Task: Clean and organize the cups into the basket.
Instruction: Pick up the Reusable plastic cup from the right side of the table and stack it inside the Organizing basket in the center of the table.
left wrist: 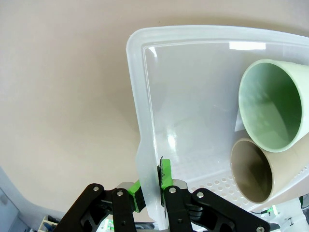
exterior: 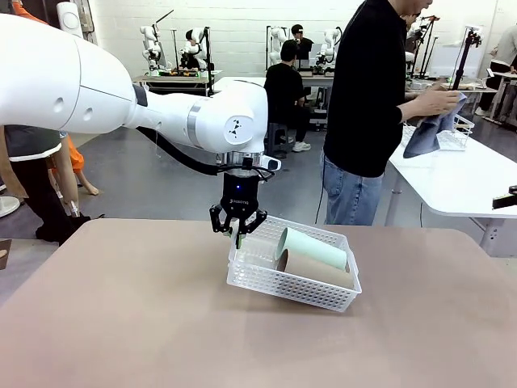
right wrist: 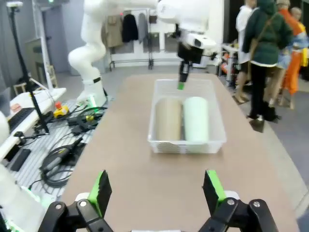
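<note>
While the left claw (exterior: 239,229) is clenched on the wall of the basket (exterior: 283,284) on the table (exterior: 121,323), slide it slowly so the mint cup (exterior: 317,249) and tan cup (exterior: 319,270) stay inside; right claw (right wrist: 157,187) hangs released.

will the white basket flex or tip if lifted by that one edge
Probably flexes: the basket looks like thin plastic, pinched at one rim by the left end effector. Likely sags at the far end, where the cups lie.
</note>
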Tool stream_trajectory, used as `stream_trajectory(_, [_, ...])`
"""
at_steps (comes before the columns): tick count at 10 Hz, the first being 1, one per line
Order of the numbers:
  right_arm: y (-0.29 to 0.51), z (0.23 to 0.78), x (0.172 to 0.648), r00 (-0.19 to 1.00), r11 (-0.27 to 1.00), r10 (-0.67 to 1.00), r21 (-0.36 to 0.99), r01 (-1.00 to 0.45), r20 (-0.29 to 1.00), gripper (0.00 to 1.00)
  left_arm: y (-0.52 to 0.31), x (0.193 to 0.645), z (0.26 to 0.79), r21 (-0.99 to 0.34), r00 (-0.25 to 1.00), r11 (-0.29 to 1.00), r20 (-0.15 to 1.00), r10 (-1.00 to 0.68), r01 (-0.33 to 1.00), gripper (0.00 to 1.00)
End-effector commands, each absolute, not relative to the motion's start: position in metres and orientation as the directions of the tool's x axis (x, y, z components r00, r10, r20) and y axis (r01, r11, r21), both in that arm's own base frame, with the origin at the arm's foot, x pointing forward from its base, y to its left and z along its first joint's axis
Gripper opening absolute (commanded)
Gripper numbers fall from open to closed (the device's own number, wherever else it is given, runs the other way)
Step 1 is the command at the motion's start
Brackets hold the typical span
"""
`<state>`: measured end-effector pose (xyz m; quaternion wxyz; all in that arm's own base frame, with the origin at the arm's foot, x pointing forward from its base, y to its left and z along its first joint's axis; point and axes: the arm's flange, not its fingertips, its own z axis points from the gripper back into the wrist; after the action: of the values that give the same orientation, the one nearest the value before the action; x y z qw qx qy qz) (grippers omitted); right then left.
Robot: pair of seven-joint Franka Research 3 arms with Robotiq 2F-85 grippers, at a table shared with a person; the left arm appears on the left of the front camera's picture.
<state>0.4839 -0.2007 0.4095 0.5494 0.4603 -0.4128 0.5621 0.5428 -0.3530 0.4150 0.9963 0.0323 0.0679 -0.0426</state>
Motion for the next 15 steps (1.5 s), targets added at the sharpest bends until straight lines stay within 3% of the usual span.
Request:
stream_trajectory(1, [-0.211, 0.411, 0.5, 0.063, 0.02, 0.214, 0.06, -0.998, 0.975, 1.0, -0.352, 0.542, 0.416, 0.059, 0.987, 0.994, -0.137, -0.08, 0.089, 0.0])
stream_trajectory(3, [-0.208, 0.408, 0.511, 0.147, 0.043, 0.241, 0.141, -0.989, 0.959, 1.0, -0.352, 0.542, 0.416, 0.059, 0.987, 0.994, -0.137, -0.08, 0.089, 0.0])
stream_trajectory(4, [-0.214, 0.402, 0.495, 0.047, -0.002, 0.227, 0.049, -0.999, 0.973, 1.0, -0.352, 0.542, 0.416, 0.059, 0.987, 0.994, -0.137, -0.08, 0.089, 0.0])
stream_trajectory(15, [-0.214, 0.402, 0.495, 0.047, -0.002, 0.227, 0.049, -0.999, 0.973, 1.0, -0.352, 0.542, 0.416, 0.059, 0.987, 0.994, -0.137, -0.08, 0.089, 0.0])
